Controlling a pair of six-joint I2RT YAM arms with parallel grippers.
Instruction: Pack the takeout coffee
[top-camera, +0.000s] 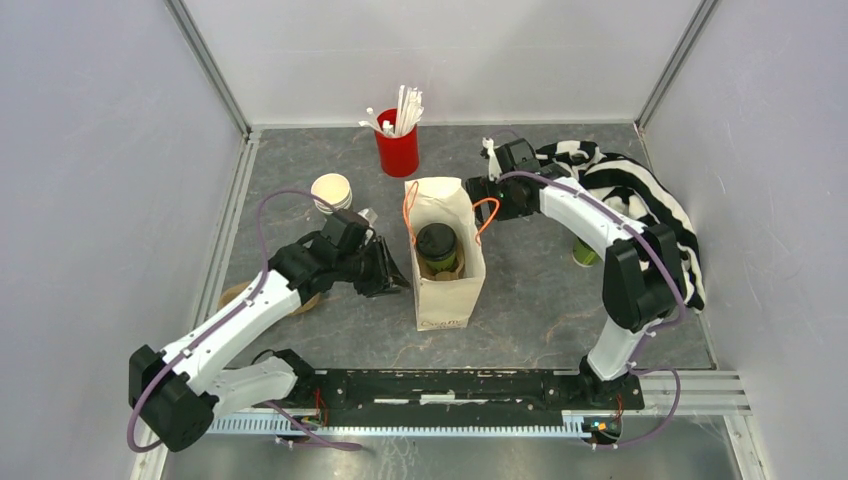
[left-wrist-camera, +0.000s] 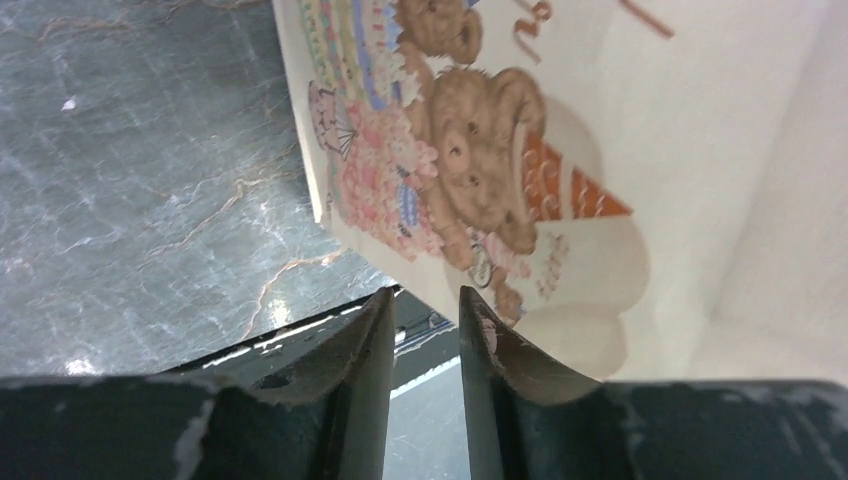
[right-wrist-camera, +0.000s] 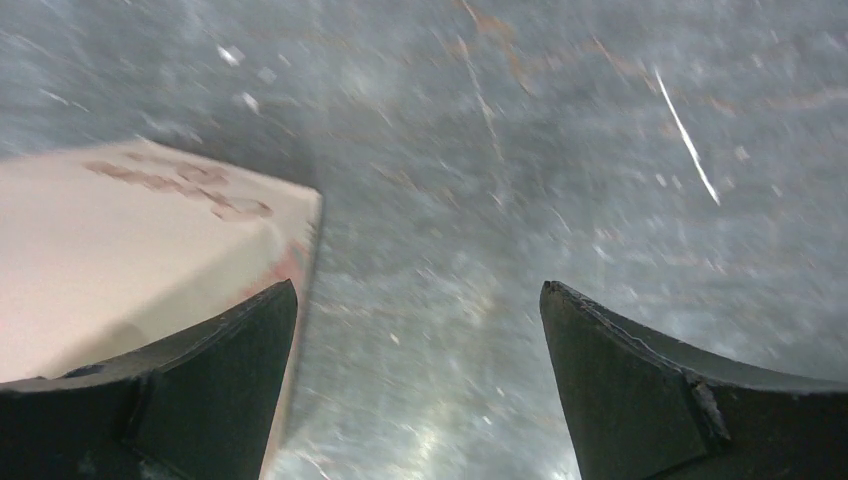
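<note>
- The paper bag stood upright on the tabletop.
- Right gripper: jaws wide, empty; wrist view blurred.
- Left gripper: jaws narrow, empty, beside the bag.
- One lidded cup sat inside the bag, body partly hidden.
- The second cup was mostly hidden under the right arm.

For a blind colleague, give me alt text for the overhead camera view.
A cream paper bag stands mid-table holding a black-lidded green cup. The left gripper sits by its left wall, the right gripper near its far right corner.

Green cup, black lid — cream bag
</note>
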